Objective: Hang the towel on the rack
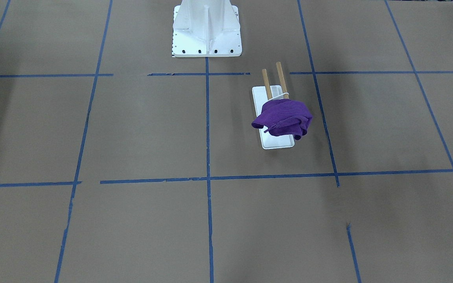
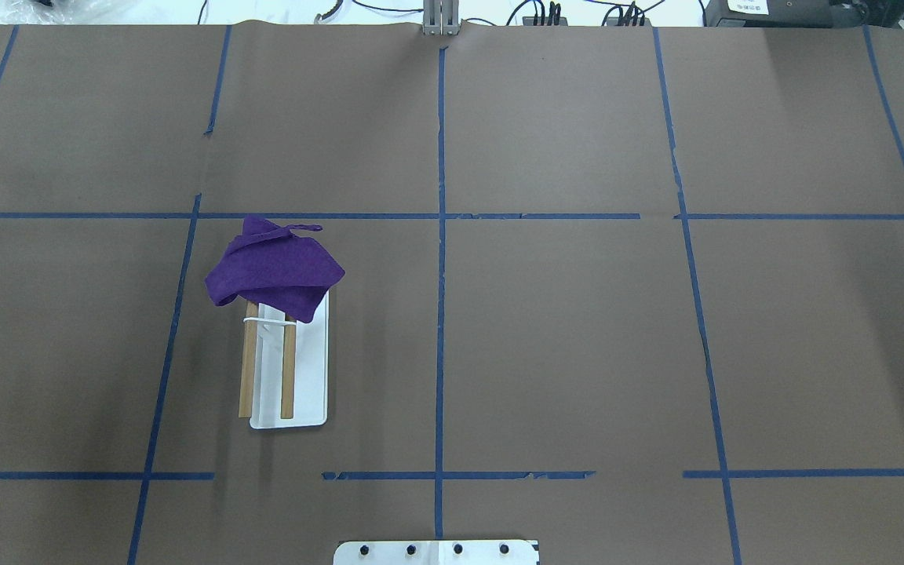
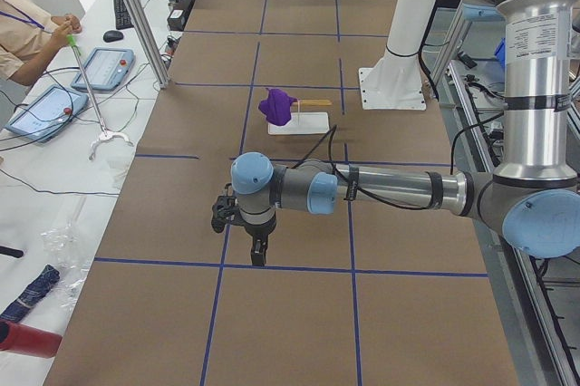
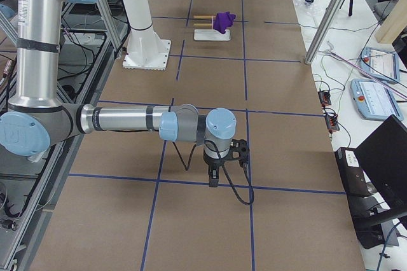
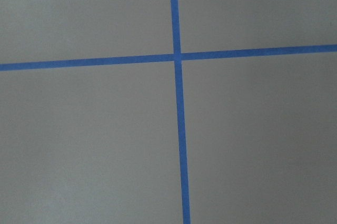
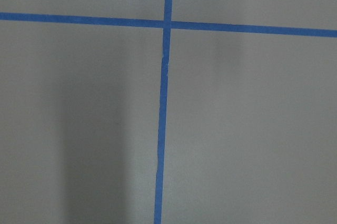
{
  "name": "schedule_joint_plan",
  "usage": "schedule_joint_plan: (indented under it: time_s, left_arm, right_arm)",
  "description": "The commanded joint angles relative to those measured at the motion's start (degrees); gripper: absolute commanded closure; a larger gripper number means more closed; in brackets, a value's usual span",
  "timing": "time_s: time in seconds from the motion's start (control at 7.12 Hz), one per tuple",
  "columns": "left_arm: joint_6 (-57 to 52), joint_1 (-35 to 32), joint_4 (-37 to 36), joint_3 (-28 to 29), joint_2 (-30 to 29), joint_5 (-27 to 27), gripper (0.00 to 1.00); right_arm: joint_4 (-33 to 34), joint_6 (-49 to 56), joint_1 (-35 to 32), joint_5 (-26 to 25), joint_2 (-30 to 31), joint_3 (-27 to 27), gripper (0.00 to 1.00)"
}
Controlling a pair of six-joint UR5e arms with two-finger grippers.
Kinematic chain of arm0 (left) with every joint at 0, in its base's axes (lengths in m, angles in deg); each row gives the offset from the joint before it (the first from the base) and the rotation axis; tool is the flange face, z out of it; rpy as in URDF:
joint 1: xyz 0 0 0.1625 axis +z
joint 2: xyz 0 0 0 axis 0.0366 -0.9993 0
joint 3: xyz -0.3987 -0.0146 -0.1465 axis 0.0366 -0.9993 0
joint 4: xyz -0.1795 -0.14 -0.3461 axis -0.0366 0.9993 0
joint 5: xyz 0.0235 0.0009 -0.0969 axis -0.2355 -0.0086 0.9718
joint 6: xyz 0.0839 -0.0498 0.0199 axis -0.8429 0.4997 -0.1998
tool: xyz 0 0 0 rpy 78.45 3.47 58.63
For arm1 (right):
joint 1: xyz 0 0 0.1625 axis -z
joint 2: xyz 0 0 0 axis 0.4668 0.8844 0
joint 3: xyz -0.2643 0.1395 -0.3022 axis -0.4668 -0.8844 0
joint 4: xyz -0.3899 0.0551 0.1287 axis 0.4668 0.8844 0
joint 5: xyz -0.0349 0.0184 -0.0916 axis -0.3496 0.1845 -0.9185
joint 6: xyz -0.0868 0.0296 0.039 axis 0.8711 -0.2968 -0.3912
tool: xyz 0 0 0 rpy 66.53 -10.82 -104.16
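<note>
A crumpled purple towel (image 1: 283,118) (image 2: 275,267) lies draped over the end of the rack farthest from the robot, covering the far ends of its two wooden dowels (image 1: 279,76) (image 2: 288,369). The rack's white base (image 1: 277,142) (image 2: 311,392) sits on the robot's left half of the table. The towel also shows in the side views (image 3: 276,103) (image 4: 222,20). My left gripper (image 3: 258,255) hangs over bare table, far from the rack. My right gripper (image 4: 214,179) hangs over bare table at the other end. I cannot tell whether either is open or shut. Both wrist views show only brown paper and blue tape.
The white bolted robot pedestal (image 1: 207,31) (image 2: 436,552) stands at the table's middle near edge. Blue tape lines (image 2: 440,314) grid the brown table. An operator (image 3: 27,33) with a grabber stick, tablets (image 3: 101,67) and metal posts stand along the far side.
</note>
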Motion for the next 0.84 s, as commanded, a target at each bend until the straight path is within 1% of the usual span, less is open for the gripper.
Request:
schedule_joint_plan:
  time_s: [0.0,0.14,0.28,0.42,0.56,0.7]
  left_arm:
    - [0.03,-0.84,-0.51,-0.24,-0.25,0.18,0.0]
    - [0.12,-0.84,-0.51,-0.42,-0.52,-0.16,0.0]
    - [-0.05,-0.75,-0.16,0.1,-0.78,-0.95,0.0]
    - [-0.83,-0.67,1.32,0.19,-0.78,-6.79,0.0]
    - [-4.84,-0.84,2.9,-0.5,0.43,-8.5,0.0]
    - [-7.41,-0.84,2.74,-0.51,1.14,-8.26,0.0]
  right_arm:
    - [-0.04,0.05,0.0,0.0,-0.21,0.12,0.0]
    - [-0.12,0.05,0.0,0.0,-0.21,0.21,0.0]
    - [-1.6,-0.04,0.0,0.0,-0.21,-0.14,0.0]
    - [-2.05,-0.04,0.0,0.0,-0.12,-0.32,0.0]
    - [-2.06,-0.04,0.0,0.0,-0.12,-0.32,0.0]
    - [-2.06,-0.04,0.0,0.0,-0.21,-0.32,0.0]
